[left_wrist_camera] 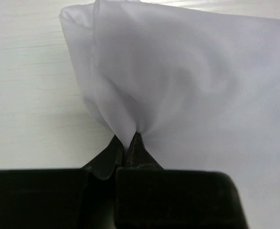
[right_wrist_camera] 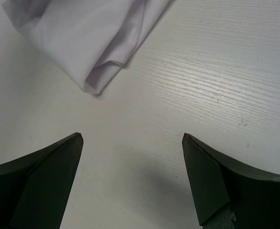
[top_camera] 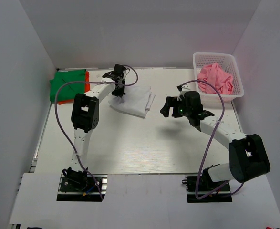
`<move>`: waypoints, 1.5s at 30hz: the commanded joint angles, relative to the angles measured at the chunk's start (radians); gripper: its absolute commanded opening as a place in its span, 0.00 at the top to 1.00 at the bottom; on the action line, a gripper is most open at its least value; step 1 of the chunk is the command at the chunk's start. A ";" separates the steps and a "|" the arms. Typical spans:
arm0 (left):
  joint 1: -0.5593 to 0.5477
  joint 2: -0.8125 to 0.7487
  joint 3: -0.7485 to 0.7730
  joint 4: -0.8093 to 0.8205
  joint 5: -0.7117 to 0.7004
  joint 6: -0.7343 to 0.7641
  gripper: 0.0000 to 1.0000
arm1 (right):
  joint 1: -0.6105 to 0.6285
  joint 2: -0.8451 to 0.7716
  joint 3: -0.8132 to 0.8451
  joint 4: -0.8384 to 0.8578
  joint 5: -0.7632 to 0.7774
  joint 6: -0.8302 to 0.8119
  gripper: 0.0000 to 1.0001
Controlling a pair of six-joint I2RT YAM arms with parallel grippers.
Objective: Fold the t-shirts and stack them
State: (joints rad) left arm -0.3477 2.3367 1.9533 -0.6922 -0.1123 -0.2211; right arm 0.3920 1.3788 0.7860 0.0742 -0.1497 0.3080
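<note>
My left pincer [left_wrist_camera: 129, 145] pinches an edge of the white shirt [left_wrist_camera: 187, 81] — my right pincer [right_wrist_camera: 132, 138] hangs spread above the worktop [right_wrist_camera: 202, 71], just beside that shirt.

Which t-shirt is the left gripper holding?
The white t-shirt mid-table, pinched in the left gripper; green and orange lie stacked at far left, pink is in the basket.

On the bench [top_camera: 140, 148], the middle t-shirt [top_camera: 132, 101] lies toward the back. A stack of t-shirts [top_camera: 68, 83] sits in the far left corner; another t-shirt [top_camera: 216, 78] lies in the basket [top_camera: 213, 54] at far right.
</note>
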 commanded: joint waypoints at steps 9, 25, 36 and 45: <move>0.061 -0.303 -0.057 0.076 -0.331 0.258 1.00 | -0.005 0.003 -0.011 0.090 0.024 -0.004 0.10; 0.229 -0.339 0.021 0.211 -0.492 0.516 1.00 | -0.001 0.112 0.078 0.098 -0.037 0.008 0.10; 0.305 -0.349 0.107 0.169 -0.428 0.497 1.00 | -0.001 0.170 0.137 0.104 -0.080 0.026 0.10; 0.354 -0.281 0.090 0.157 -0.414 0.467 1.00 | -0.002 0.189 0.150 0.087 -0.074 0.026 0.10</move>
State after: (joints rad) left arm -0.0212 2.0453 2.0251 -0.5282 -0.5217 0.2638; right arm 0.3920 1.5616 0.8894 0.1375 -0.2157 0.3332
